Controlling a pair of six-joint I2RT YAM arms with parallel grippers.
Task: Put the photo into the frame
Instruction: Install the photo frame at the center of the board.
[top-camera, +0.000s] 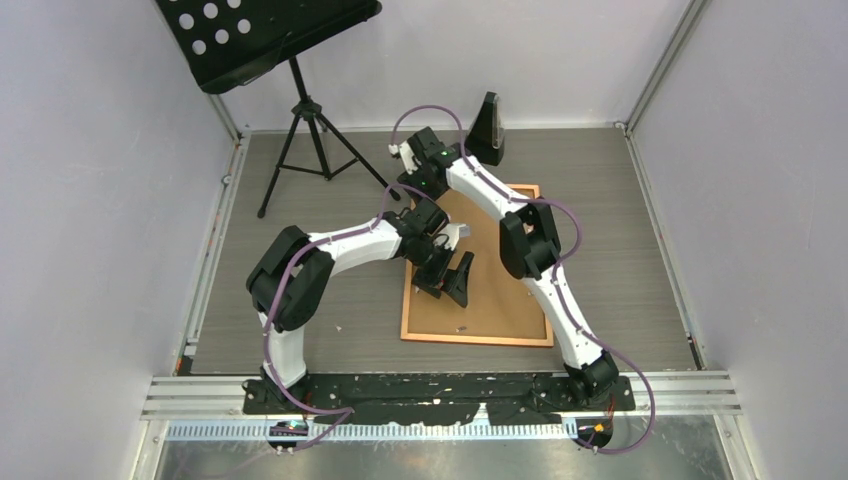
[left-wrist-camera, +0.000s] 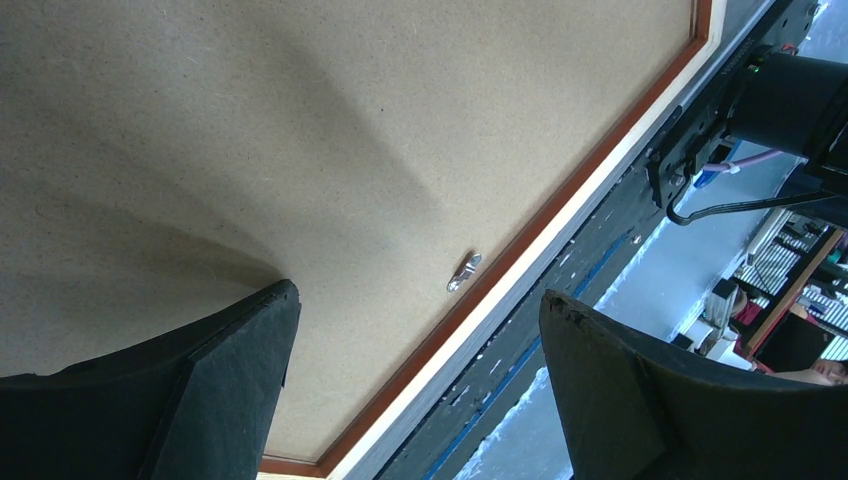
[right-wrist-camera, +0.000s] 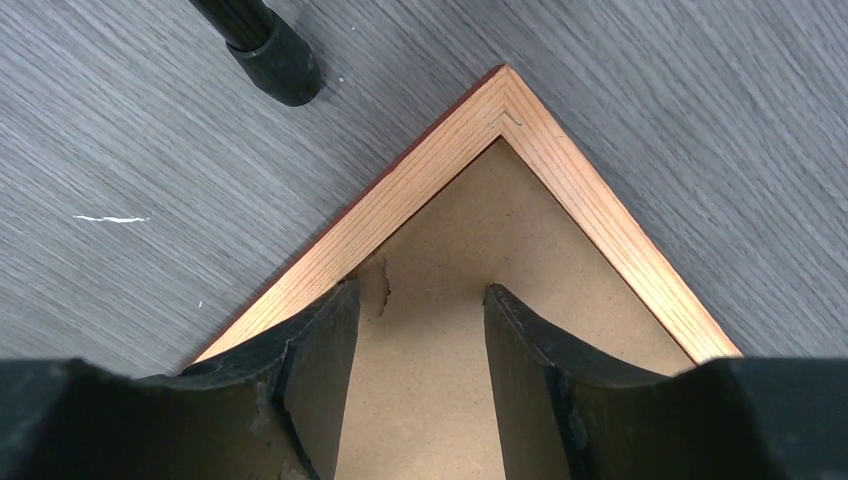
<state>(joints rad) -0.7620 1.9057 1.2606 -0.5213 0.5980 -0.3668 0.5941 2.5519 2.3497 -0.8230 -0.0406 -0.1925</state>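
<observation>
**A:** Where is the frame?

**B:** On the grey table (top-camera: 620, 250). A music stand (top-camera: 300, 100) stands beyond the frame's far left corner. The frame (top-camera: 475, 341) lies flat, back up, with a brown backing board (top-camera: 500, 300) filling it.

**A:** And the claws?

**B:** The left gripper (left-wrist-camera: 418, 300) hangs over the frame's left half, jaws spread wide and holding nothing. The right gripper (right-wrist-camera: 420, 292) is over the frame's far left corner, jaws partway apart with nothing between them. A small metal clip (left-wrist-camera: 464, 271) sits just inside the frame's near edge.
</observation>
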